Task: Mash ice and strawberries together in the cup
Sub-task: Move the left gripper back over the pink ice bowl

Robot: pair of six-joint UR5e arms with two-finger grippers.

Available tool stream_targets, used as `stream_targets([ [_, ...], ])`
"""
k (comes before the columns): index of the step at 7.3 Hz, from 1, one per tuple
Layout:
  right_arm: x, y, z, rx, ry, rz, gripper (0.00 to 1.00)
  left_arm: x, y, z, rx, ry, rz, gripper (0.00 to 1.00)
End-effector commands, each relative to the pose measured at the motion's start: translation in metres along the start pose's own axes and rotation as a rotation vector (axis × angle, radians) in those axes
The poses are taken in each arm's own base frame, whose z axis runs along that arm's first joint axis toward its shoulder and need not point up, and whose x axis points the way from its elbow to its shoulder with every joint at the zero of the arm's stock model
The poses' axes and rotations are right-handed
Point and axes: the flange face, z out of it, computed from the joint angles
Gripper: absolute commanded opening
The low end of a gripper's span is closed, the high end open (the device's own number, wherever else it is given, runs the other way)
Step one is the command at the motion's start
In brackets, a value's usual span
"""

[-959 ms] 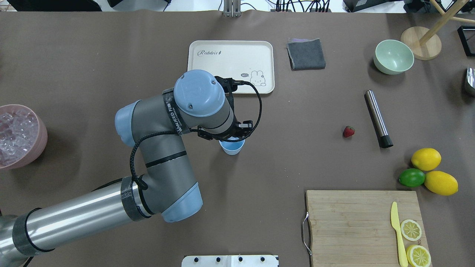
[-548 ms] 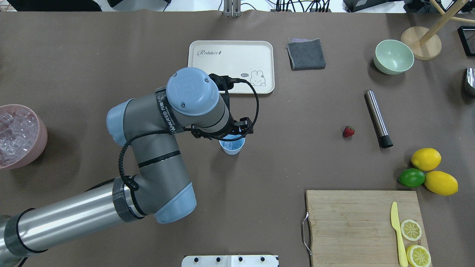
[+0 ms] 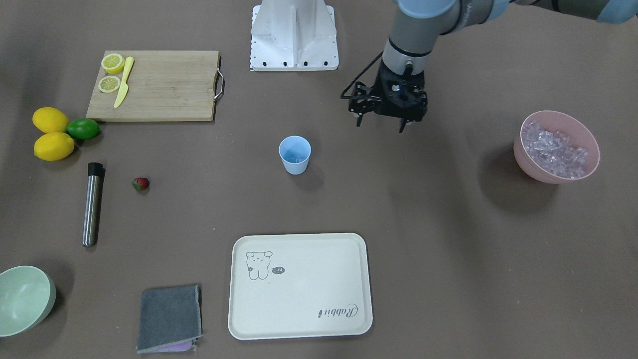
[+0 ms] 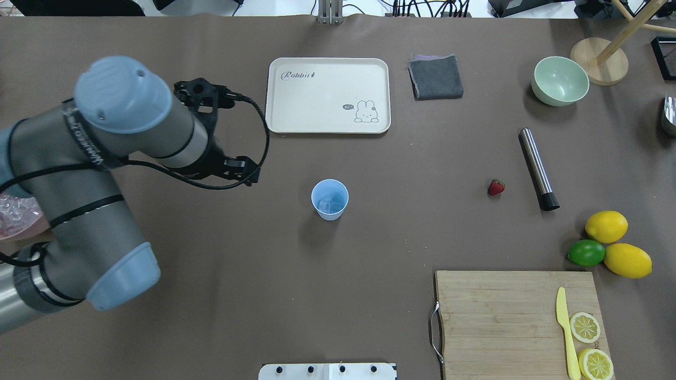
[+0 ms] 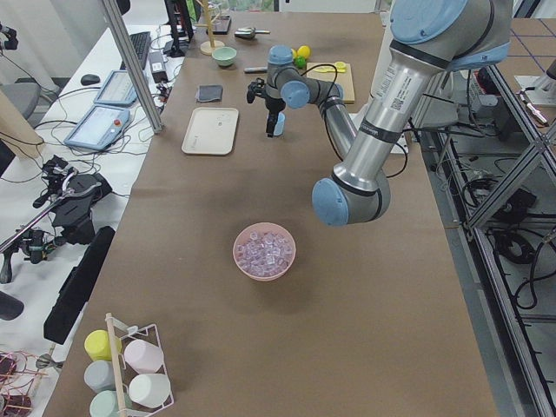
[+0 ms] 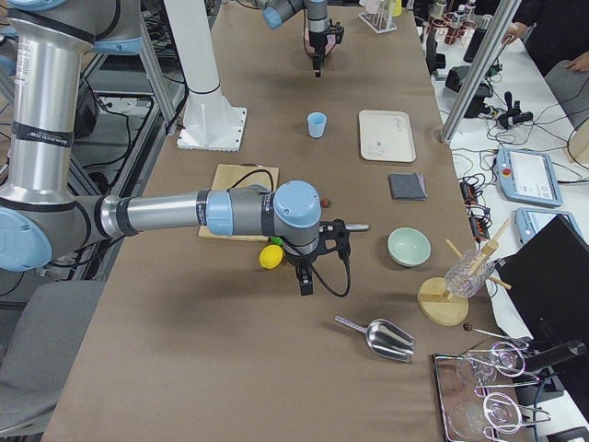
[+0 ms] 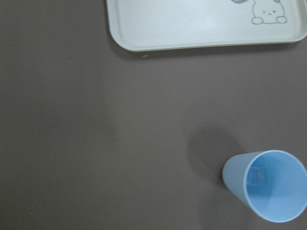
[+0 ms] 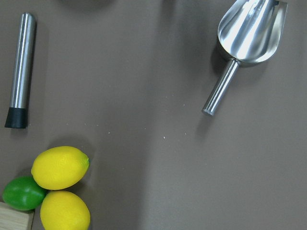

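Note:
The light-blue cup (image 4: 330, 199) stands upright mid-table, also in the front view (image 3: 295, 154) and the left wrist view (image 7: 266, 191). A clear ice cube (image 7: 256, 175) lies inside it. More ice (image 3: 556, 149) fills the pink bowl (image 3: 588, 169). The strawberry (image 4: 496, 187) lies alone on the table toward the right. My left gripper (image 3: 380, 127) hangs open and empty, off to the cup's left between the cup and the pink bowl. My right gripper (image 6: 306, 281) shows only in the right side view, near the lemons; it is empty, but I cannot tell whether it is open.
A steel muddler (image 4: 537, 169) lies beside the strawberry. Two lemons (image 4: 606, 226) and a lime (image 4: 586, 253) sit by the cutting board (image 4: 501, 311), which holds lemon slices and a yellow knife. A cream tray (image 4: 328, 95), grey cloth (image 4: 435, 76), green bowl (image 4: 560, 81) and metal scoop (image 8: 244, 43) are around.
My left arm has drawn back from over the cup toward the pink bowl, to the view's left. The cup now stands uncovered with ice in it.

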Motion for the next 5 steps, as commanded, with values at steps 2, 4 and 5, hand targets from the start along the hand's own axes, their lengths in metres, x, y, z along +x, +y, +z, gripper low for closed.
stream_targets([
  [2,-0.015,-0.017,-0.002,0.009,-0.018,-0.035,1.0,-0.194,0.036,0.003,-0.032,-0.019,0.201,0.98],
  [4,-0.036,-0.044,-0.004,0.017,-0.023,-0.038,1.0,-0.312,0.092,-0.002,-0.068,0.062,0.144,0.98],
  [5,-0.049,-0.056,-0.001,0.013,-0.025,-0.043,1.0,-0.349,0.11,-0.01,-0.066,0.055,0.149,0.97],
])
